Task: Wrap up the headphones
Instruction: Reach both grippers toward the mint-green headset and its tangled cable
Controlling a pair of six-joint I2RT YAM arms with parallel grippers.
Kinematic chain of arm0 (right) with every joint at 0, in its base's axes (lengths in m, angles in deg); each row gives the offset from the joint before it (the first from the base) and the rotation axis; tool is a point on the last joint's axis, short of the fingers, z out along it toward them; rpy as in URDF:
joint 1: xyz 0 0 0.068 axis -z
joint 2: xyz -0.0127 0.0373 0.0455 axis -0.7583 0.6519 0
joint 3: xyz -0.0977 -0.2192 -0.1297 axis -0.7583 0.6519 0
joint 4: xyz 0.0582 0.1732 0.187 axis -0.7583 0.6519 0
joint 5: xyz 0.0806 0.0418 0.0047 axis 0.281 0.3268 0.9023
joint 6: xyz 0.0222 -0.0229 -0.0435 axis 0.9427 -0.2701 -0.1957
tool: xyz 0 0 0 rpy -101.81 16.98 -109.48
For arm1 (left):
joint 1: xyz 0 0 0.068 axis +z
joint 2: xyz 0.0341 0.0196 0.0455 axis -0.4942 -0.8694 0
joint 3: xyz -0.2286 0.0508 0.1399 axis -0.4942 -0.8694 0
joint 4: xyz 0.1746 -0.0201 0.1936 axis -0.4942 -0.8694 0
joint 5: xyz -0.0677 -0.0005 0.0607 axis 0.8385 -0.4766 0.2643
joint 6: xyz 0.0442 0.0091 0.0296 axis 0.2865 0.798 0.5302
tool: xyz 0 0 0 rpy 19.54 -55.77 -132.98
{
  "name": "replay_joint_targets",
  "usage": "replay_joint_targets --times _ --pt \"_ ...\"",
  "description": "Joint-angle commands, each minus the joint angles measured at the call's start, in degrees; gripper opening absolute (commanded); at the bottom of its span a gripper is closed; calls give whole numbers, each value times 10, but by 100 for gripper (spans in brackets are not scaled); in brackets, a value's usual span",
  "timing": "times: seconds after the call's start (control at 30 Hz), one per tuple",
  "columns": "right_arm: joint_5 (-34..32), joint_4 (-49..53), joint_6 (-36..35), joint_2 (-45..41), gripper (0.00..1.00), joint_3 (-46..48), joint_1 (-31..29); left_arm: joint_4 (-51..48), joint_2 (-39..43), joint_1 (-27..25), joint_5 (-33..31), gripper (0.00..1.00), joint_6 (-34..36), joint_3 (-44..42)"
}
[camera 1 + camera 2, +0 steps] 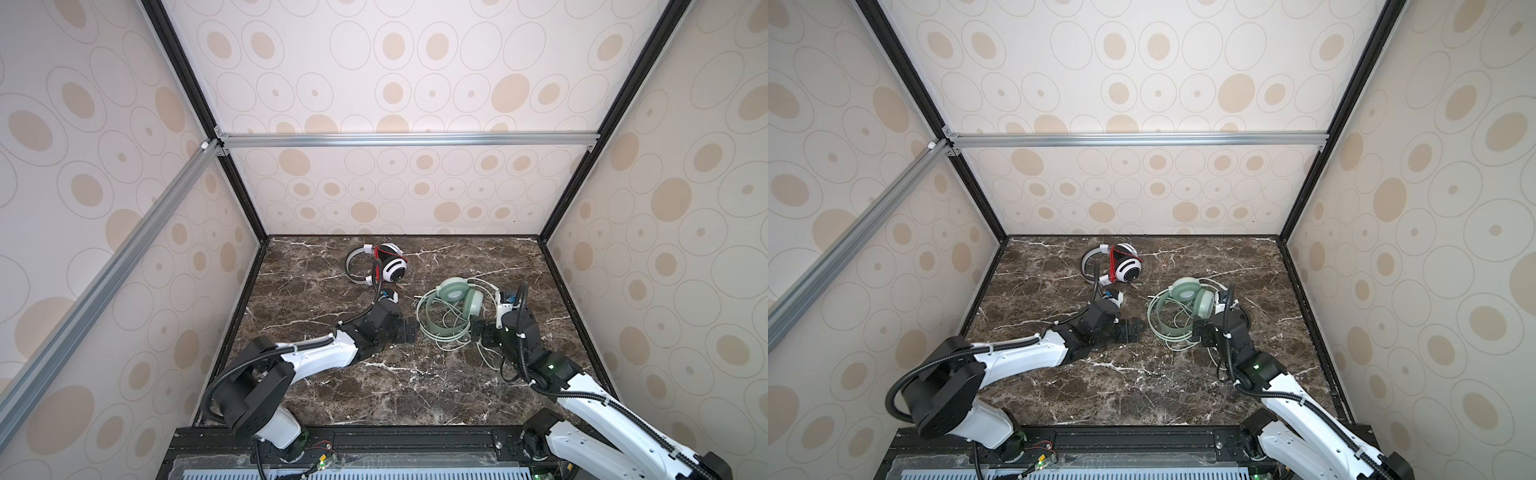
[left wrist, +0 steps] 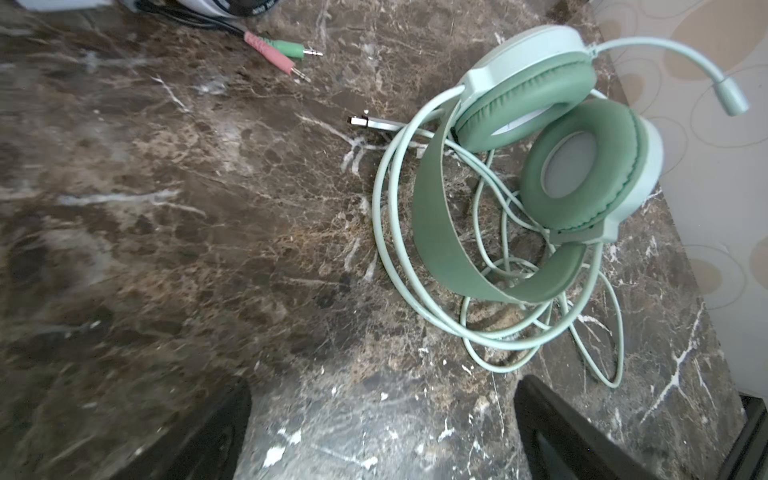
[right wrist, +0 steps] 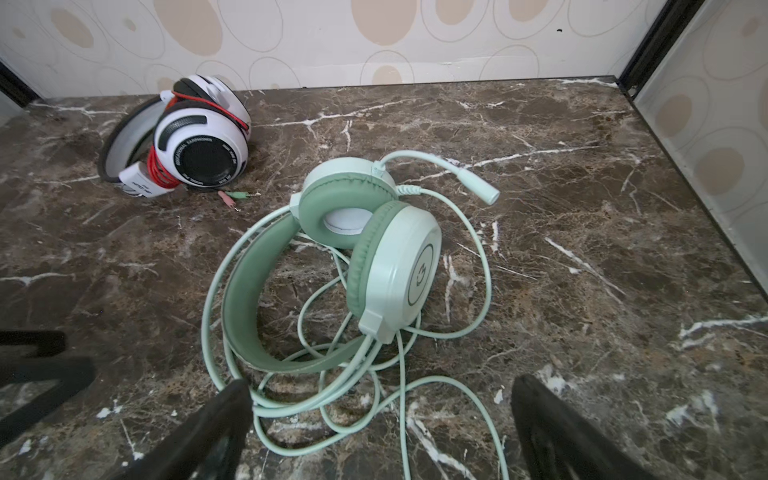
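The white headphones (image 1: 382,264) (image 1: 1117,264) (image 3: 187,137) lie near the back wall with red cord wound round them. On their right, the mint-green headphones (image 1: 453,305) (image 1: 1187,303) (image 2: 540,174) (image 3: 353,257) lie on their side, and their green cord (image 3: 332,399) is spread in loose loops. My left gripper (image 1: 409,330) (image 1: 1133,330) (image 2: 382,386) is open over bare marble, just left of the green loops. My right gripper (image 1: 478,332) (image 1: 1198,330) (image 3: 380,384) is open at the near side of the headset, with cord loops lying between its fingers.
The marble table (image 1: 374,395) is boxed in by patterned walls at the back and both sides. Pink and green jack plugs (image 2: 286,54) (image 3: 232,196) lie beside the white headset. A silver USB plug (image 2: 365,121) and a boom microphone (image 3: 482,189) stick out from the green one.
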Motion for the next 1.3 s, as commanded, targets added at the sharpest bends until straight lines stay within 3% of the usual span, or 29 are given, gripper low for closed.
replay_joint_targets --times 0.0,0.37,0.7,0.9,1.0,1.17,1.27 --pt "6 4 -12 -11 100 -1 4 14 -46 -9 -2 98 -10 78" --pt "-9 -14 -48 5 100 -6 7 -20 -198 -21 -30 98 -47 203" --pt "-21 -13 -67 -29 100 1 11 -51 -254 -41 -56 82 -56 248" --pt "-25 -10 -67 -52 100 11 19 -57 -256 -40 -78 60 -53 246" --pt "-29 -6 -65 -62 100 12 22 -62 -251 -40 -91 43 -48 248" --pt "-31 3 -70 -72 100 9 22 -73 -243 -30 -105 30 -30 256" --pt "-35 8 -72 -75 100 6 24 -74 -231 -21 -107 15 -13 258"
